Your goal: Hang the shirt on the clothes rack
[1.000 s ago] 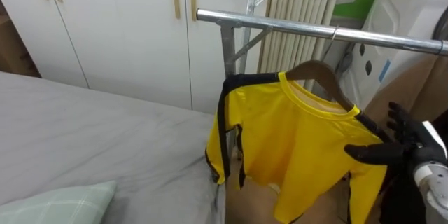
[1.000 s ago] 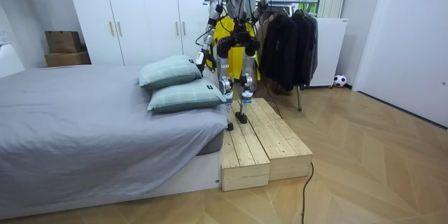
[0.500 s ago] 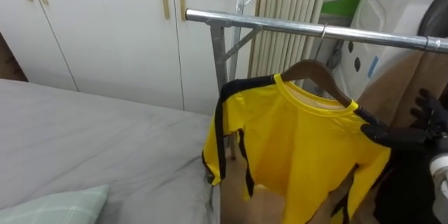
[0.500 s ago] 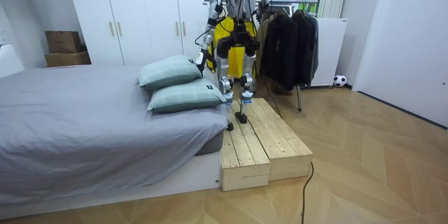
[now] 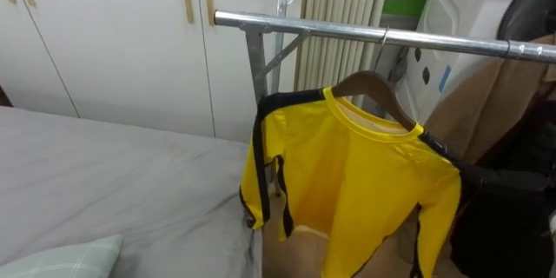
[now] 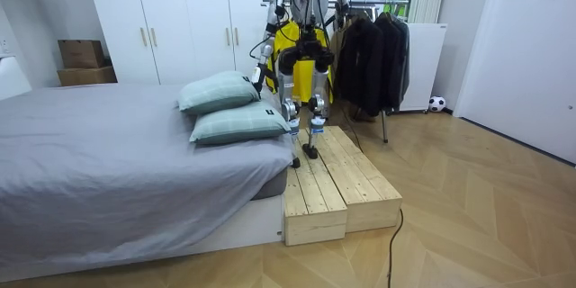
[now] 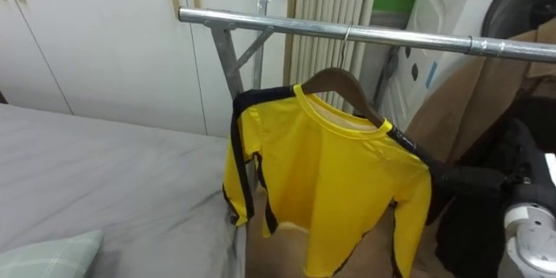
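Bed (image 5: 104, 182) lay left of and below the rail (image 5: 330, 30), with a pillow (image 5: 61, 261) at its near corner. White wardrobe (image 5: 104, 43) stood behind the rail's left end.

The left hand (image 6: 256, 74) hung low, on the bed side of the rail (too small in the room view to tell its state).

The robot stood on a wooden platform (image 6: 333, 180) facing the rail.

The hanger (image 5: 369, 87) had its hook over the rail, just right of the upright post. The yellow shirt (image 5: 347, 182) hung on it below the rail, clear of the bed, one sleeve bunched close to the post.

The right hand (image 7: 473, 178) sat below the rail at the shirt's right shoulder, touching or just beside it. Against the dark cloth behind, it was open and not holding on.

Dark coats (image 6: 369, 58) filled the rail further right.

Judgement: the hanging looked nearly done, with only the hand's withdrawal left. To do it well, the hand should leave to the right and downward, away from the rail, slowly, so no cloth snags and tips the hanger. The hook should be seen seated squarely on the rail first.
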Motion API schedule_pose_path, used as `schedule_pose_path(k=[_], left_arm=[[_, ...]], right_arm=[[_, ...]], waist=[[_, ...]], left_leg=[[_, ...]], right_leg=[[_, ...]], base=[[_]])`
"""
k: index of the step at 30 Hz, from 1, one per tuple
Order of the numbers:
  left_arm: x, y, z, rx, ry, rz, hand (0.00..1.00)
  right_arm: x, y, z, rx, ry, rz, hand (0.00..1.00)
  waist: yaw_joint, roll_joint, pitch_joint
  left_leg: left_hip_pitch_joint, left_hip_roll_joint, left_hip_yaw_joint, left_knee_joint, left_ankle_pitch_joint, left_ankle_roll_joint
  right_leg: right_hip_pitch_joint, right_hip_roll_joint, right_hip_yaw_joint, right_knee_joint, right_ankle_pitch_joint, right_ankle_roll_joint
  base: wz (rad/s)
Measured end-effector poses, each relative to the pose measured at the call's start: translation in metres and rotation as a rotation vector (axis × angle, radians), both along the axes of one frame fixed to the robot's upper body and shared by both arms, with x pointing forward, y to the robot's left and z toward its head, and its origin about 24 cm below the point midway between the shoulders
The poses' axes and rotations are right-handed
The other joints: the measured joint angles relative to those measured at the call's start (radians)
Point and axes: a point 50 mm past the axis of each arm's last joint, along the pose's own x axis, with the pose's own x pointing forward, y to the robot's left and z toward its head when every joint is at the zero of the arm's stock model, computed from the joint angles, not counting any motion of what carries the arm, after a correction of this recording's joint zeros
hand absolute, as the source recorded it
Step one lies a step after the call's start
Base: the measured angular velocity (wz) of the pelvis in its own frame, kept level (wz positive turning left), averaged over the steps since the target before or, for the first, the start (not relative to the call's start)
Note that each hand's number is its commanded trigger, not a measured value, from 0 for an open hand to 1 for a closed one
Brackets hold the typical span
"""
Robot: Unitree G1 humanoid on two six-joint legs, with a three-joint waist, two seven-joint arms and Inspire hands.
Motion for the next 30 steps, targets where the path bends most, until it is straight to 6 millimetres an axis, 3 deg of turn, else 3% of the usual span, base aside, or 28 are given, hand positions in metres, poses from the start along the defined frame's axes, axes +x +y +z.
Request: schedule_pose_path(k=[6,12,17,23,30], left_arm=[[-0.003,0.000,0.000,-0.001,0.005,0.005,0.00],[-0.004,0.000,0.000,-0.007,0.005,0.006,0.00],[-0.004,-0.001,0.000,-0.009,0.005,0.003,0.00],[-0.003,-0.005,-0.001,-0.021,0.005,-0.001,0.00],[-0.003,-0.010,-0.003,-0.031,0.004,0.003,0.00]], right_arm=[[-0.029,-0.009,-0.021,0.023,0.078,-0.047,0.00],[-0.051,-0.011,-0.043,0.047,0.161,-0.083,0.00],[-0.075,0.003,-0.069,0.126,0.213,-0.091,0.00],[-0.125,0.030,-0.124,0.337,0.400,-0.139,0.00],[-0.161,0.050,-0.153,0.481,0.533,-0.108,0.00]], waist=[[-0.008,-0.001,0.0012],[-0.008,0.003,0.0076],[-0.016,0.013,0.0116],[-0.033,0.034,0.0085],[-0.031,0.051,0.0114]], left_leg=[[-0.002,0.001,0.004,0.000,0.000,0.000],[0.003,0.001,0.008,0.000,0.000,0.000],[-0.001,0.003,0.011,0.000,0.000,0.000],[-0.001,0.003,0.013,-0.001,0.000,0.000],[0.000,0.004,0.021,0.000,0.000,0.000]], right_leg=[[-0.002,0.001,0.003,-0.001,-0.001,-0.001],[-0.001,0.003,0.011,0.001,-0.003,0.000],[-0.003,0.004,0.010,-0.002,-0.006,0.005],[-0.004,0.004,0.011,-0.001,-0.003,-0.001],[-0.006,0.007,0.024,0.000,-0.004,0.006]], base=[[-0.02],[-0.02],[0.00],[0.00],[-0.05]])
